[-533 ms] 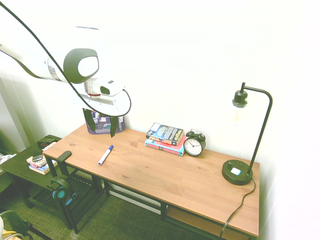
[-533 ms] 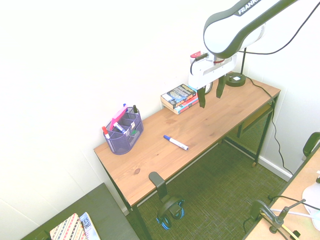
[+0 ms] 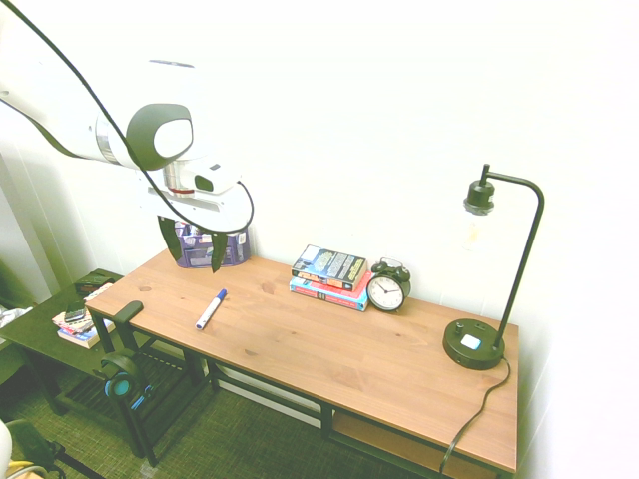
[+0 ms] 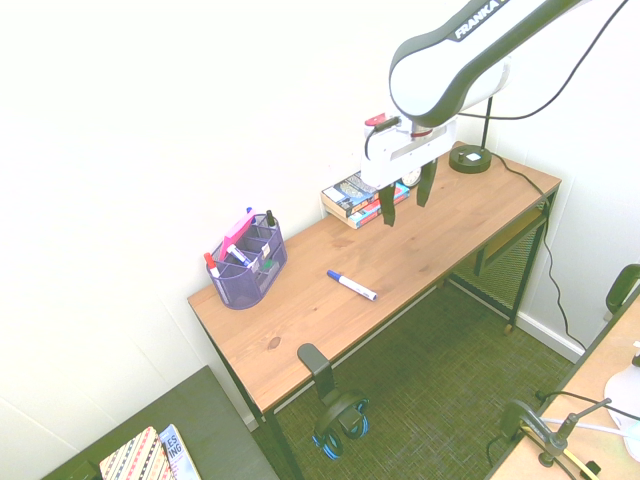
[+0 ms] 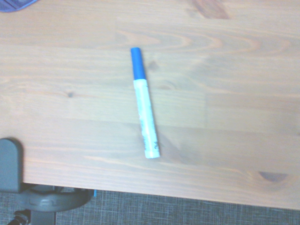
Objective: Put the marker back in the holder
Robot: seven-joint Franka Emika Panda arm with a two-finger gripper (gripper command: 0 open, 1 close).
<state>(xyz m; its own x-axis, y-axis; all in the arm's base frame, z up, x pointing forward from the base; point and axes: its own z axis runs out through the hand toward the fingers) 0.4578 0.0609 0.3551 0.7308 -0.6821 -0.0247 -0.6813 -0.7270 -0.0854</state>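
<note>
From the second exterior view, left to right, you are seeing the holder [image 4: 243, 287] standing well left of the hand, on the counter [image 4: 310, 325], with pens upright inside. The marker [image 4: 358, 288], white with a blue cap, is lying on the counter, lower and left of the hand. The books [image 4: 350, 213] are sitting stacked just left of and behind the hand. Your hand [image 4: 405, 213] is hovering above the counter, its 2 fingers standing wide apart and gripping nothing. The lamp [image 4: 470, 158] is standing to its right.
</note>
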